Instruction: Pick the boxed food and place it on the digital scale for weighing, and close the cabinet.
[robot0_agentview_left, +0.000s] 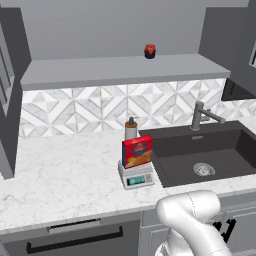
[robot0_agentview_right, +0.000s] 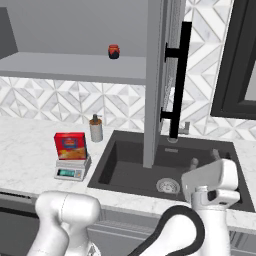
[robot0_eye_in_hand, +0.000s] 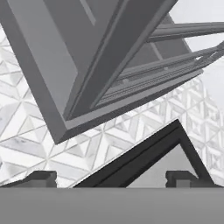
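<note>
The cabinet (robot0_agentview_right: 155, 75) hangs open above a marble counter (robot0_agentview_left: 65, 175), its right door (robot0_agentview_right: 161, 60) swung out edge-on toward the camera over the sink (robot0_agentview_left: 210, 150), a black bar handle (robot0_agentview_right: 179, 80) running down its face. In the left base view the open shelf (robot0_agentview_left: 125, 70) spans the wall, with another door (robot0_agentview_left: 5, 100) standing out at the far left. The dark sink sits at the right of the counter, a grey tap (robot0_agentview_left: 202, 116) behind it against the patterned tile wall (robot0_agentview_left: 75, 107).

The white arm (robot0_agentview_right: 210, 200) rises in front of the sink in the right base view, its hand lifted just below and to the right of the open door. Seen from the hand camera, the gripper (robot0_eye_in_hand: 112, 178) has its two dark fingertips (robot0_eye_in_hand: 41, 178) spread wide with nothing between them, pointing up at the underside of the door.

The boxed food (robot0_agentview_left: 136, 152) stands upright on the digital scale (robot0_agentview_left: 136, 175), just left of the sink. A soap bottle (robot0_agentview_left: 131, 128) stands close behind them. A small red jar (robot0_agentview_left: 150, 51) sits alone on the cabinet shelf.
</note>
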